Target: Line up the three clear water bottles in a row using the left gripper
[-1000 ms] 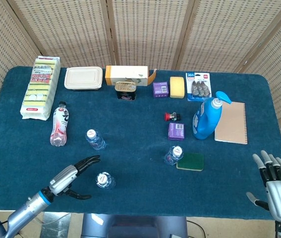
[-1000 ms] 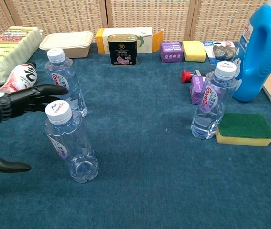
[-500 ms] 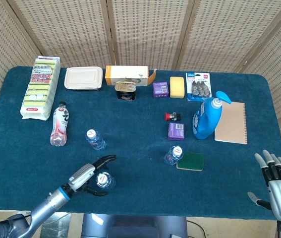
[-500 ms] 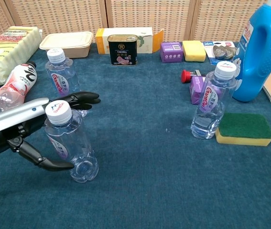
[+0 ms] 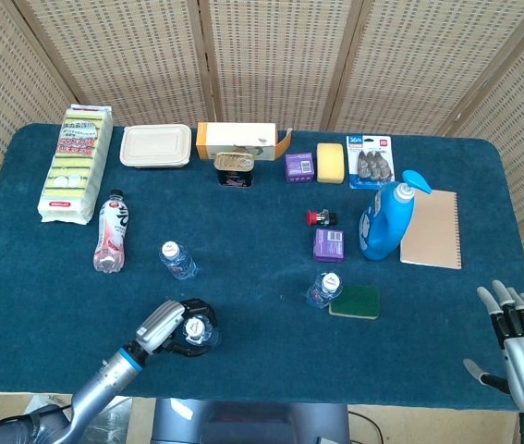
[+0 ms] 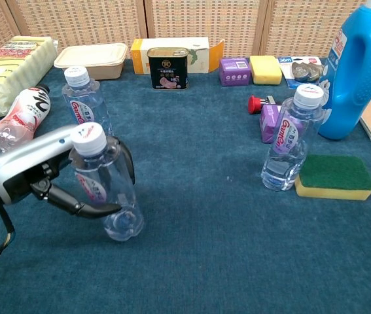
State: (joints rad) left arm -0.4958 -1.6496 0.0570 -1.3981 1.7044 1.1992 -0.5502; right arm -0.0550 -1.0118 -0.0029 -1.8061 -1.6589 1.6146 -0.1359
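Three clear water bottles stand on the blue table [image 5: 262, 305], which is the biggest thing here, with folding wicker screens [image 5: 271, 55] behind it. Along the far edge lie a pack of sponges [image 5: 75, 162], a lidded tan container [image 5: 155, 146], a long carton [image 5: 237, 141] and a dark tin [image 5: 234, 168]. To the right a blue detergent bottle [image 5: 386, 222] stands beside a brown notebook [image 5: 432, 228], and a pink drink bottle [image 5: 111, 233] lies flat on the left.

The left hand [image 6: 44, 173] is wrapped around the nearest bottle [image 6: 106, 186], fingers behind it and thumb curled across the front; the bottle leans a little at the near edge of the table. A second bottle [image 6: 87, 108] stands upright just behind it. The third bottle [image 6: 288, 139] stands well apart to the right, touching a green sponge [image 6: 334, 175] and near a small purple box [image 5: 328, 244].

The right hand [image 5: 520, 356] sits off the near right corner, fingers spread, holding nothing.
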